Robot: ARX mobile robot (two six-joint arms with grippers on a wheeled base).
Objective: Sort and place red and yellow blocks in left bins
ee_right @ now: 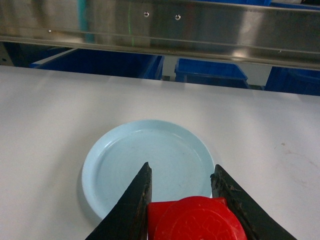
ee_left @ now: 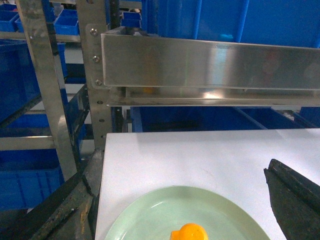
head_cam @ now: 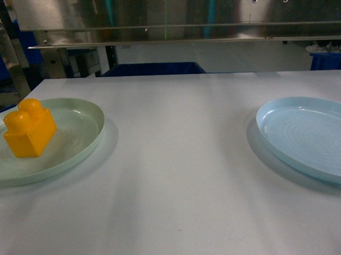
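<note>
Orange-yellow glossy plastic two-stud brick (head_cam: 29,128) sat on the left half of the shallow pale green round plate (head_cam: 87,136), studs up, body turned slightly off square to the white tabletop (head_cam: 178,177); the plate's raised rim kept it contained at the table's left side. The small red glossy plastic one-stud brick (ee_right: 197,220) was pinched between the two dark fingers of the right gripper (ee_right: 182,200), which were closed against its sides, held above the near rim of the shallow pale blue round plate (ee_right: 145,150); that plate itself was bare. Judgement: red brick was in hand and lifted, presumably for carrying to a bin, while the yellow one was not yet picked. Left gripper: two dark fingers (ee_left: 292,192) showed at the lower left and the right edge of the left wrist view, above the green plate, nothing visibly between the jaws; the fingers were wide apart, so the gripper was open. Neither gripper appeared in the head view. Deep bright-blue plastic crates (ee_left: 30,180) stood on the metal shelving (ee_left: 55,100) off the table's left edge, and another blue crate (head_cam: 153,69) lay beyond the far edge under a stainless steel rail (head_cam: 184,26). Open tabletop between the plates gave free room; the low rail and shelf uprights would likely limit clearance for a high carry.
</note>
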